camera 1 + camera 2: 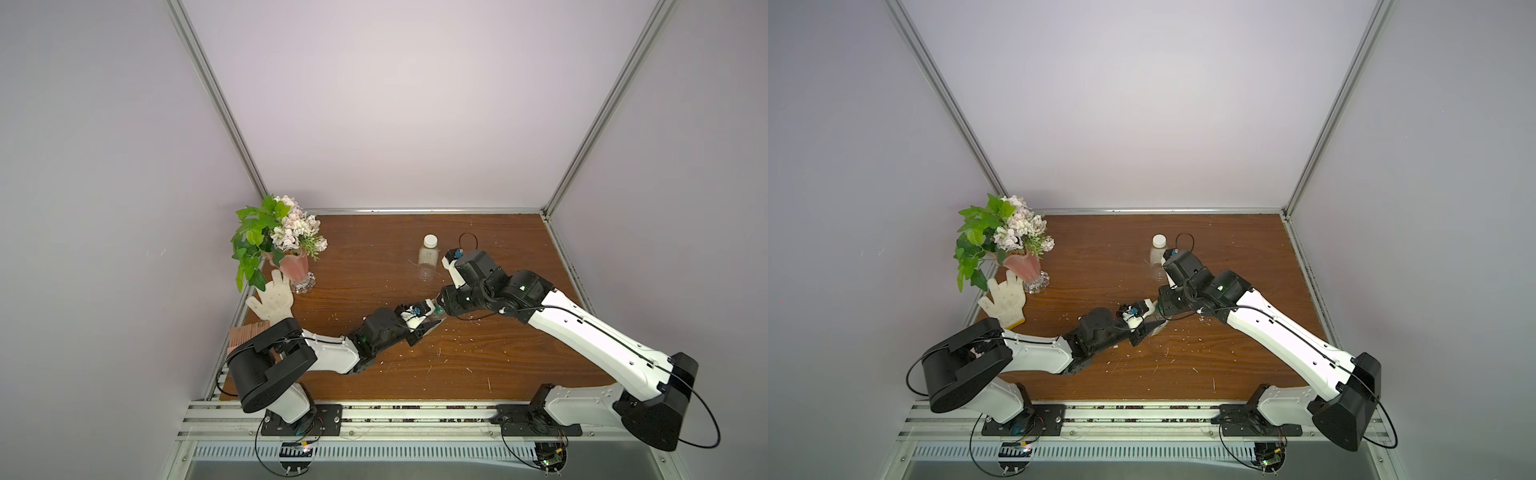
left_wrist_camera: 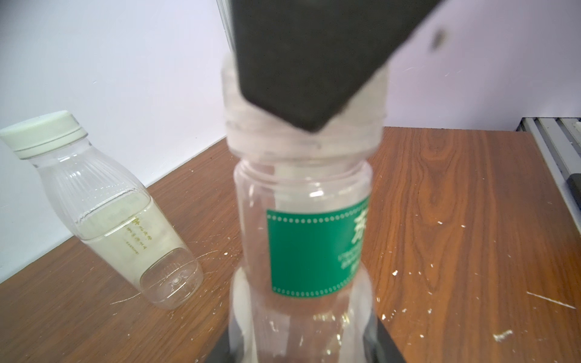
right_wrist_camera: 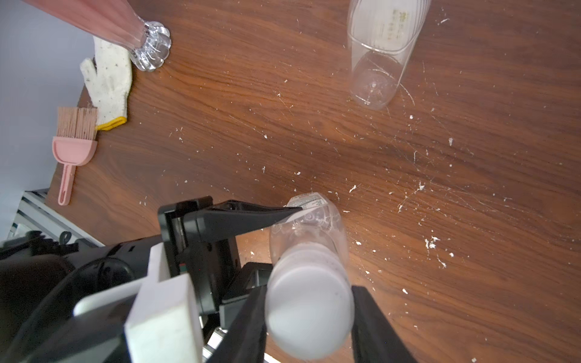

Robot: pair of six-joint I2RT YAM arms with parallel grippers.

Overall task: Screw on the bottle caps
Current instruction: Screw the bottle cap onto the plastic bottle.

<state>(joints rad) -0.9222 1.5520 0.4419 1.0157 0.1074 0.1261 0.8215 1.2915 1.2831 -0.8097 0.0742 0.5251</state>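
Two grippers share the clear plastic bottle with the green label (image 2: 314, 251). The left gripper (image 1: 430, 320) is clamped around its body, and the right gripper (image 3: 309, 327) is closed on the round white plastic cap (image 3: 308, 301) atop its neck. Beyond that bottle, well apart, stands the plain clear ribbed bottle (image 1: 428, 262), with its white cap (image 1: 430, 240) already on.

Robot lab test cell. Plain pale walls (image 1: 395, 104) in aluminium framing (image 1: 221, 104) box in a wood-grain worktop (image 1: 374, 257); left arm (image 1: 332, 352) and right arm (image 1: 598, 332) bolted to a rail (image 1: 415, 415) along the bottom. Props at left: flower vase (image 1: 295, 266), glove (image 1: 272, 301), brush (image 3: 76, 138).
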